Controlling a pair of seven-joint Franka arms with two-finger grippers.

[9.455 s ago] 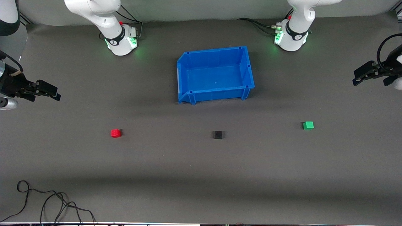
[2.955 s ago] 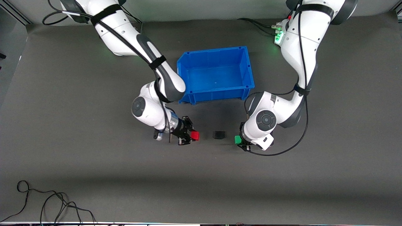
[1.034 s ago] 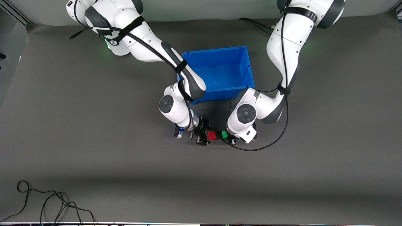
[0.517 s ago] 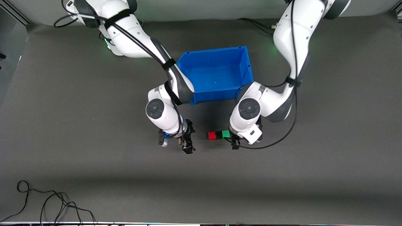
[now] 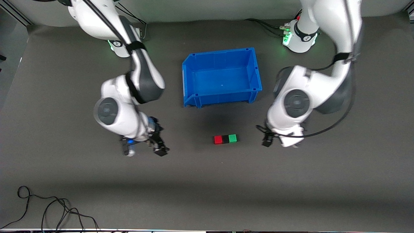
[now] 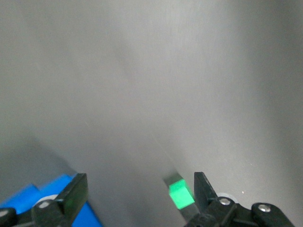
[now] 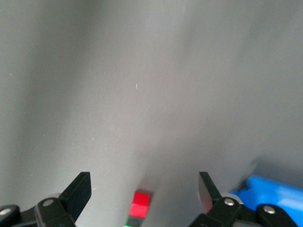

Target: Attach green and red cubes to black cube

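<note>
Three cubes in one tight row on the grey table [image 5: 207, 187], touching face to face: red cube [image 5: 218, 139] at the right arm's end, black cube [image 5: 225, 139] in the middle, green cube [image 5: 233, 138] at the left arm's end. Row sits nearer the front camera than the blue bin [image 5: 254, 69], near it but clear of its lower wall. Left gripper [image 5: 267, 139] up over bare table toward the left arm's end, apart from the green cube, fingers spread wide with nothing between them; left wrist view confirms the gap and catches the green cube [image 6: 181, 195] close to one finger [image 6: 204, 189], plus a corner of the bin [image 6: 19, 201]. Right gripper [image 5: 157, 146] up over bare table toward the right arm's end, well apart from the red cube, fingers likewise spread and holding nothing; right wrist view shows the red cube [image 7: 141, 204] framed between the two fingers [image 7: 78, 190] farther off, with a sliver of green under it and the bin edge [image 7: 272, 191] at one side. Loose black cable [image 5: 48, 207] coiled at the table edge nearest the front camera, at the right arm's end.
</note>
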